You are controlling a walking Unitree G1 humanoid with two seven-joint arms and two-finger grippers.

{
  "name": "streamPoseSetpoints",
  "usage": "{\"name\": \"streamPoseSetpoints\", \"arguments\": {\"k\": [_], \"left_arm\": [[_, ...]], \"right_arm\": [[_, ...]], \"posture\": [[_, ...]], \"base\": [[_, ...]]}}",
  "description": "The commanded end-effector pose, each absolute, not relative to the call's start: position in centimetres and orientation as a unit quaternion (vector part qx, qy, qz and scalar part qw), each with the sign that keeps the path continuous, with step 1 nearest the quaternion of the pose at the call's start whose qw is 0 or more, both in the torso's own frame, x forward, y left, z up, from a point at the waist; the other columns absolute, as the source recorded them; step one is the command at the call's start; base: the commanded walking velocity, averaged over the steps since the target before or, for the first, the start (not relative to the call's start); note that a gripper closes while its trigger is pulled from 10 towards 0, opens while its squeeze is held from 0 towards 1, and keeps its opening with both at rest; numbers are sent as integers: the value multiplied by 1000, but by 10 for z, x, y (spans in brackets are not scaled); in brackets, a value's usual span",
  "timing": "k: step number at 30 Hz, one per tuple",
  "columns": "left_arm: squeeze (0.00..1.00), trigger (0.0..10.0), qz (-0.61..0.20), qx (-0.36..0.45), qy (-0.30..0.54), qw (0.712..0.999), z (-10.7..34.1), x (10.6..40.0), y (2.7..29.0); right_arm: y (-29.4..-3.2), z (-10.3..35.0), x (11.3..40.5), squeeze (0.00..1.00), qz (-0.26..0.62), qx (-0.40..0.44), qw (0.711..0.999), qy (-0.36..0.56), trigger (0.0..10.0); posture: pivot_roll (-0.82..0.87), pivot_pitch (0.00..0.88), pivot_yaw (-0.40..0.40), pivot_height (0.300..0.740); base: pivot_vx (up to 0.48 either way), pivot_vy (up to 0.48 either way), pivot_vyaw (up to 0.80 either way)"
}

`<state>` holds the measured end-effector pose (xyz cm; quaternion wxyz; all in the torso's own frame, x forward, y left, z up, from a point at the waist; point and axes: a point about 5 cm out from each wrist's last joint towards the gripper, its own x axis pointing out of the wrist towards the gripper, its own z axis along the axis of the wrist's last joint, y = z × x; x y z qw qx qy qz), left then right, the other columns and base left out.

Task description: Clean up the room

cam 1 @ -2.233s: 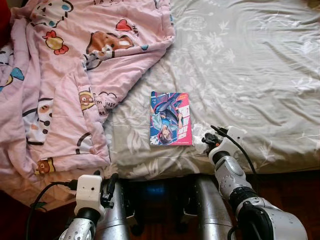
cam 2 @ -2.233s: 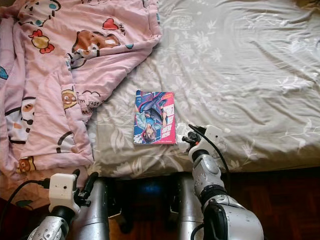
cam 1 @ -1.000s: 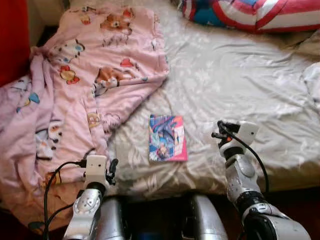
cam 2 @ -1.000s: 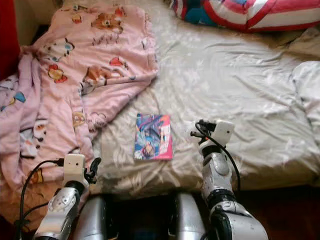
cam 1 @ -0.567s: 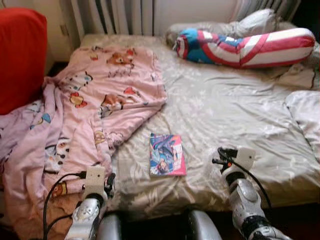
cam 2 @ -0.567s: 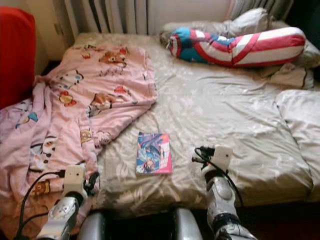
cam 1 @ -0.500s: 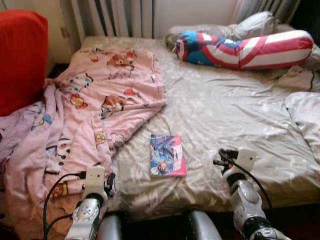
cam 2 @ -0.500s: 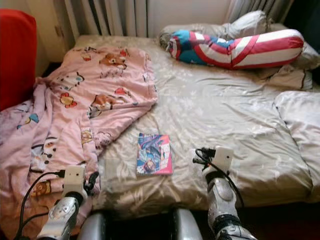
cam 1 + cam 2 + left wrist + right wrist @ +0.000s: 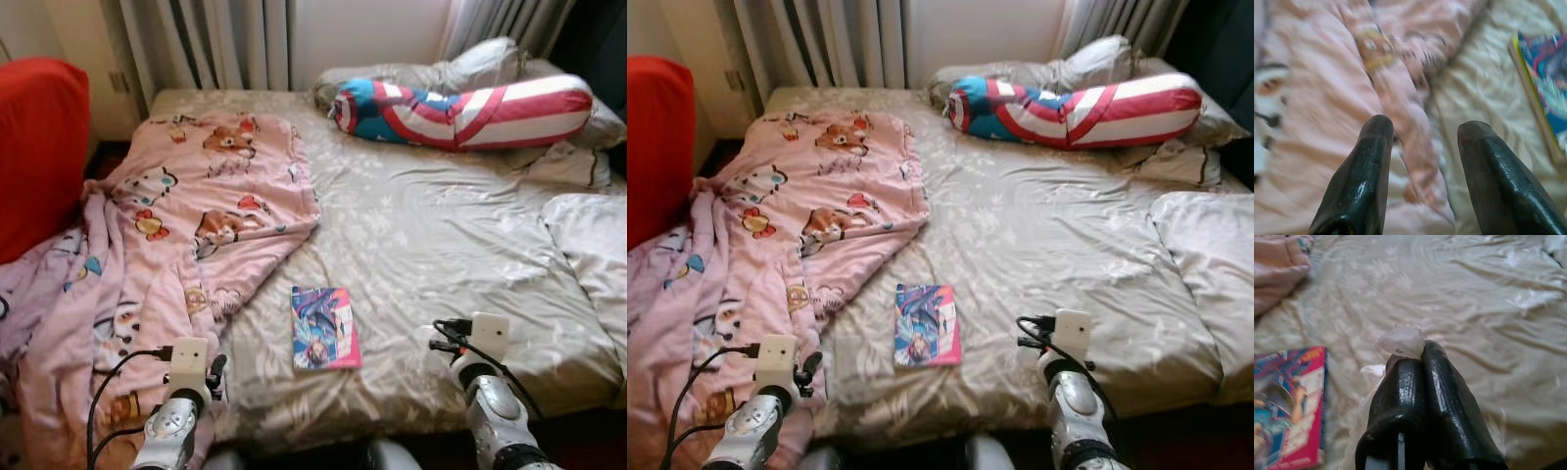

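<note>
Change: camera had lifted since the earlier frames, bringing the striped bolster (image 9: 470, 103) and curtains into sight; the comic book (image 9: 324, 327) had not shifted on the bed (image 9: 441, 235).
Right end effector (image 9: 1418, 355): fingers pressed together on a scrap of clear plastic wrap (image 9: 1400, 341), held above the sheet, likely for binning.
Left end effector (image 9: 1422, 132): fingers parted, empty, over the pink cartoon blanket (image 9: 176, 215).
Book: flat near the bed's front edge, between the arms.
</note>
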<state>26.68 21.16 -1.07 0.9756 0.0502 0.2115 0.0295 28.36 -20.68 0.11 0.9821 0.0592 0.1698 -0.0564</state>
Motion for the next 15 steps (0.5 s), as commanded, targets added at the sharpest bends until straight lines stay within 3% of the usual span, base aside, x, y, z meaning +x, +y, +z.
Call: {"name": "streamPoseSetpoints", "arguments": {"k": [1,15], "left_arm": [[0,10000,31,48,230,972,-17,262,213],[0,10000,24,57,340,939,-45,239,209]], "right_arm": [[-206,0,284,0,-56,57,980,180,10000],[-216,-35,250,0,-74,26,949,305,10000]], "posture": [[-76,0,-76,740],[-99,0,-83,740]], "base": [[0,0,0],[0,0,0]]}}
